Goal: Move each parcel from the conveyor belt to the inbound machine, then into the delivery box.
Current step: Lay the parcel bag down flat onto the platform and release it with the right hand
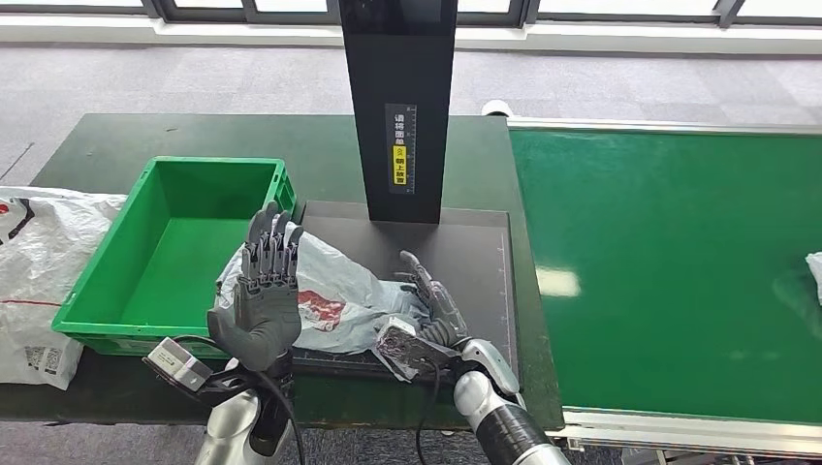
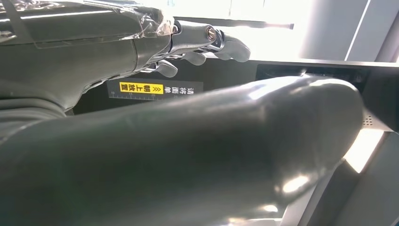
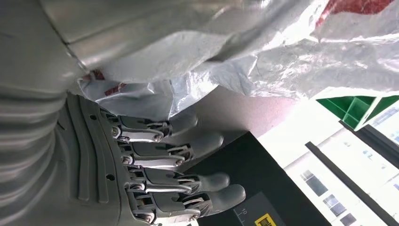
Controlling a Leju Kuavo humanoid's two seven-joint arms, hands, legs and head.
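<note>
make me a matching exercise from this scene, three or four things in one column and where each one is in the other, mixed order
Things:
1. grey parcel
2. green crate
3. left robot hand
4. white parcel

Places:
A. at the far right edge of the conveyor belt
B. raised, fingers spread, in front of the grey parcel
C. lying on the black platform of the inbound machine
D. on the dark table, left of the inbound machine

Pairs: 1-C, 2-D, 3-B, 4-A
</note>
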